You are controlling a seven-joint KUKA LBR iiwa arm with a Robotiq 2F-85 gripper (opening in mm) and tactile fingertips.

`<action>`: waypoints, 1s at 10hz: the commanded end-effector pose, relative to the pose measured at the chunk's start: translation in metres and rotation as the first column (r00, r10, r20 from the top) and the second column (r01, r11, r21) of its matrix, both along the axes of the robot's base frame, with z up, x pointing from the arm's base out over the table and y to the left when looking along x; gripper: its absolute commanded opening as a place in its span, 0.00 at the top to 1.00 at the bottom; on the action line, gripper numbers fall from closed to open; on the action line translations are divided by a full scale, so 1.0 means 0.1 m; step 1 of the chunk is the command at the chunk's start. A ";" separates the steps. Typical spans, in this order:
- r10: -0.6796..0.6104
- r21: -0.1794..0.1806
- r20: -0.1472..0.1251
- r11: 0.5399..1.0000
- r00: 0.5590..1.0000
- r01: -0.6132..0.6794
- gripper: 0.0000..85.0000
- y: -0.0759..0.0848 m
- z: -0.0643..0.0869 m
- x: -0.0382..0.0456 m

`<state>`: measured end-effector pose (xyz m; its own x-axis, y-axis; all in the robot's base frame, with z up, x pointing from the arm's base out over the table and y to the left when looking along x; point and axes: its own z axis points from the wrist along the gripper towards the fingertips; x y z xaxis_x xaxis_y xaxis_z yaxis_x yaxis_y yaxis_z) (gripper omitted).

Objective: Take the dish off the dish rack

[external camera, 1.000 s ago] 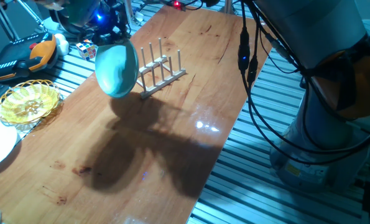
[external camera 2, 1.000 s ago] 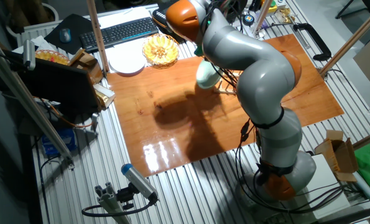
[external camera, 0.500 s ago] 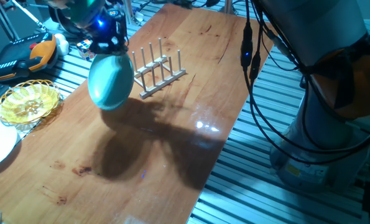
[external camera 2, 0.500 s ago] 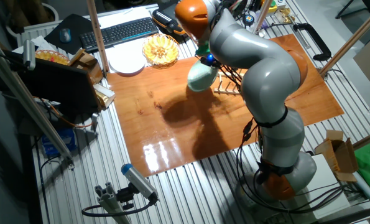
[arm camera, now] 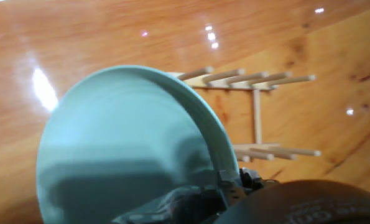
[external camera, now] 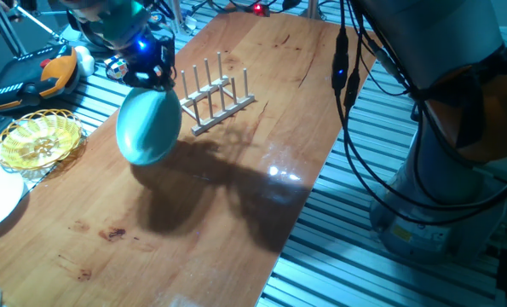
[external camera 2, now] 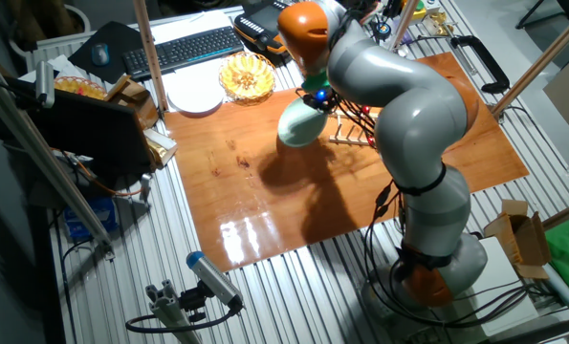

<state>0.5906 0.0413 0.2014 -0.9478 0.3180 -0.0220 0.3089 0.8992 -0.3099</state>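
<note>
Since the earlier frame, the dish (external camera: 148,130) has swung further left and lower, hanging clear of the dish rack (external camera: 215,92) at upper centre. The gripper (external camera: 153,78) pinches its rim. Lifting off looks done; only setting down remains.

Glossy wooden table top (external camera: 236,196), only the dish rack (external camera: 215,95) directly on it.

I see the dish (external camera: 148,128) (external camera 2: 297,125) (arm camera: 119,149), a round light turquoise plate, hanging on edge above the tabletop (external camera: 236,196), clear of the dish rack (external camera: 216,95) (external camera 2: 353,129) (arm camera: 253,112). The rack is small, pale wood with thin upright pegs, standing empty just beside the dish.
</note>
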 end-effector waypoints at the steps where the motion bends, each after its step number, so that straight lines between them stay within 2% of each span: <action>1: -0.002 0.028 0.004 1.000 1.000 0.001 0.99 0.02 -0.06 0.005; 3: 0.014 0.071 0.004 0.997 1.000 -0.015 0.99 0.04 -0.15 0.016; 6: 0.078 0.109 0.003 0.991 0.997 -0.078 0.99 0.04 -0.25 0.040; 7: 0.091 0.134 0.002 0.987 0.996 -0.091 0.99 0.04 -0.29 0.043; 8: 0.097 0.166 0.004 0.981 0.995 -0.097 0.99 0.05 -0.35 0.045; 10: 0.095 0.199 0.019 0.975 0.995 -0.097 0.99 0.06 -0.41 0.048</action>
<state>0.5956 0.0473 0.1602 -0.9746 0.2227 0.0236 0.2187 0.9691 -0.1143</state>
